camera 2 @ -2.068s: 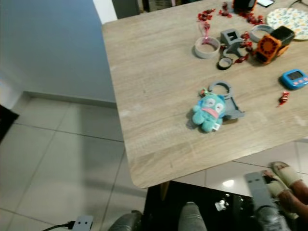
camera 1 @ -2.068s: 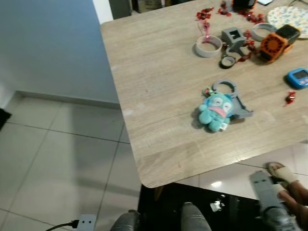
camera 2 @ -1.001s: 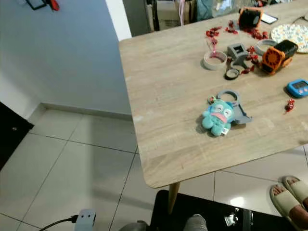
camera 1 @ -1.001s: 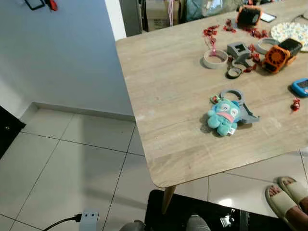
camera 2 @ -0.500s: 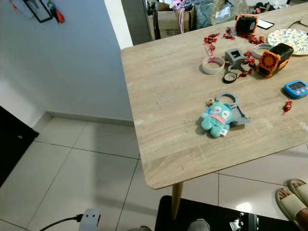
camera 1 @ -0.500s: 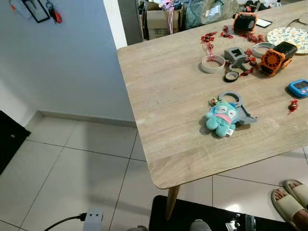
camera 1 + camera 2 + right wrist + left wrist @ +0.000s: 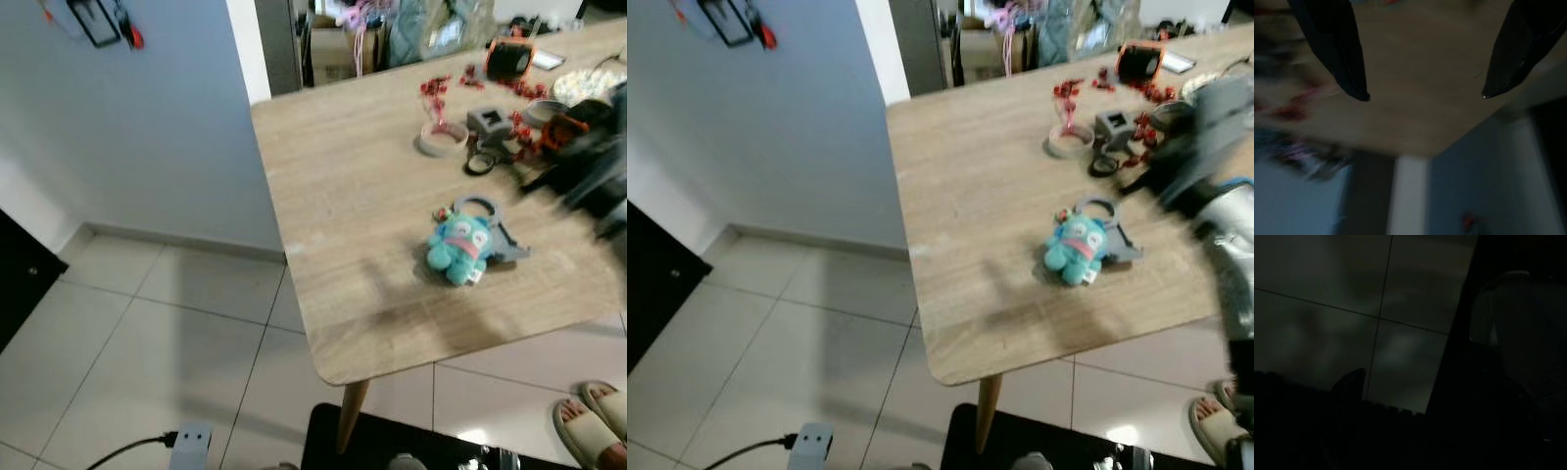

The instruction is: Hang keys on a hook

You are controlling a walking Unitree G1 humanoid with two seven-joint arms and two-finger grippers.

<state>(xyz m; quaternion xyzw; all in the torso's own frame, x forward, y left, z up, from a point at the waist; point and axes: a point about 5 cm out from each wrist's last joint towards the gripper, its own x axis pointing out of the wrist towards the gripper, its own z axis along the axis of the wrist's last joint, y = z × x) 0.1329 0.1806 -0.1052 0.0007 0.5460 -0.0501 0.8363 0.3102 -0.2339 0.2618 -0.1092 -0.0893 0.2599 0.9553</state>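
Note:
The keys lie near the front of the wooden table [image 7: 353,196]: a teal plush keychain [image 7: 460,245] attached to a grey ring and clip [image 7: 482,210]. On the blue-grey wall at upper left hangs a small black hook rack [image 7: 98,20] with a red item beside it. My right arm comes in blurred from the right, its gripper [image 7: 1200,122] above the table, to the right of and beyond the plush. In the right wrist view the right gripper [image 7: 1425,97] stands open over bare wood. The left wrist view is dark, with one fingertip [image 7: 1352,381] over floor tiles.
A tape roll [image 7: 443,138], a grey block, an orange-black device [image 7: 509,59] and red wrappers crowd the table's far right. A person's sandalled foot [image 7: 593,431] is at the lower right. My left arm is held above the tiled floor, by my black base.
My right arm has risen from below the table edge and now hangs blurred over the table's right side. The camera has shifted slightly. The keys have not moved.

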